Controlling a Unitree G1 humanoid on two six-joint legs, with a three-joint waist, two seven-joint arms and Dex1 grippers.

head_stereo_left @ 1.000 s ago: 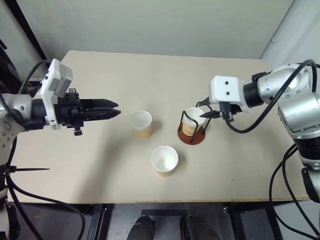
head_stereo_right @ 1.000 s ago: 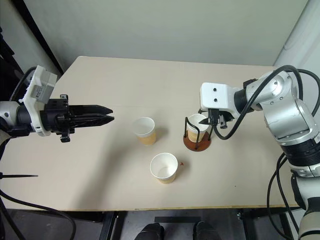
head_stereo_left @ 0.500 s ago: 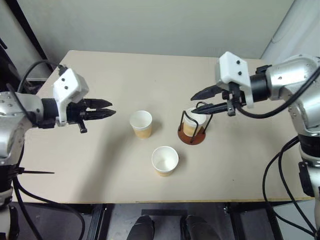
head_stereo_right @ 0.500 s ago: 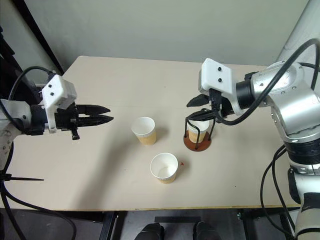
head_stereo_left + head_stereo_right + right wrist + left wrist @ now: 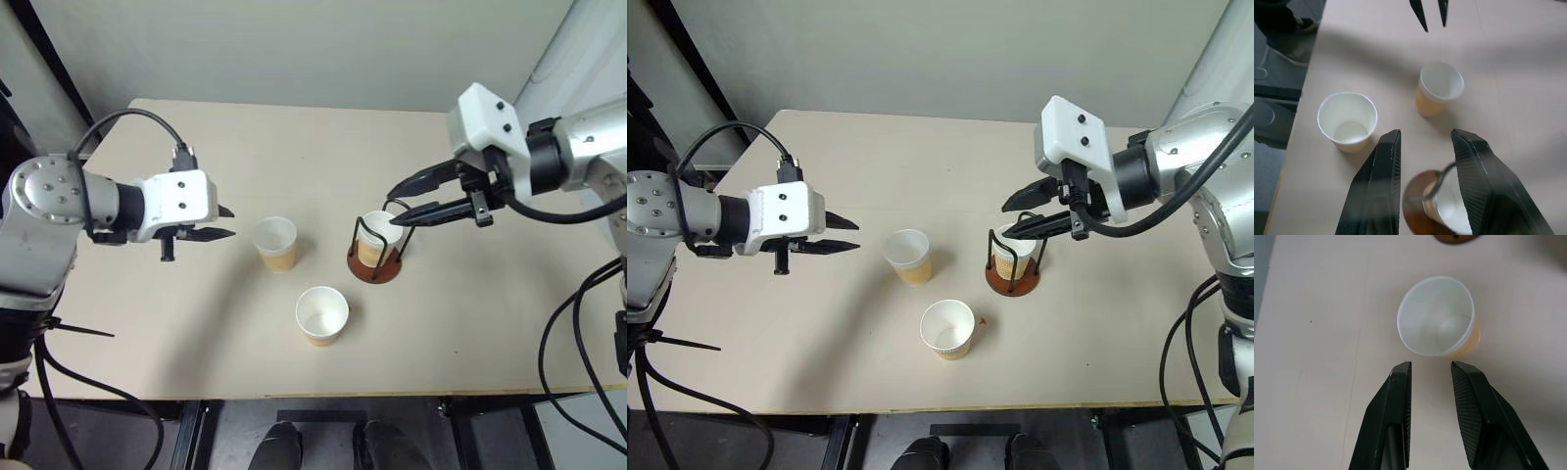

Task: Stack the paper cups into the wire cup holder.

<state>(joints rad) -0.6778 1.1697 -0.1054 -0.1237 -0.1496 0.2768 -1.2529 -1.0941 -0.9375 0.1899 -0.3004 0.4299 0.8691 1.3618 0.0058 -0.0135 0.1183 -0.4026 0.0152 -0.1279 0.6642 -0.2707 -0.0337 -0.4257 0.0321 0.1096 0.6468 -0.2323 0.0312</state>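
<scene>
Paper cups are what I am sorting, and I count three on the table (image 5: 147,323). One cup (image 5: 378,240) already sits upright inside the wire cup holder (image 5: 376,257), whose reddish-brown base rests on the table right of centre, with black wire loops rising around the cup. A second cup (image 5: 276,242) stands upright to the left of the holder, well apart from it. A third cup (image 5: 322,313) stands upright nearer my edge of the table, between those two and closer to me.

My left tool (image 5: 223,222) hovers above the table to the left of the second cup, pointing toward it without touching; its fingers (image 5: 1396,416) stand a narrow gap apart and hold nothing. From the left wrist view that cup (image 5: 1437,317) lies just beyond the fingertips, mouth open toward the camera.

My right tool (image 5: 400,204) hangs just above the holder, pointing left, its two fingers (image 5: 1376,191) parted and empty. In the right wrist view I see the holder (image 5: 1436,205) between them below, with both loose cups farther out.
</scene>
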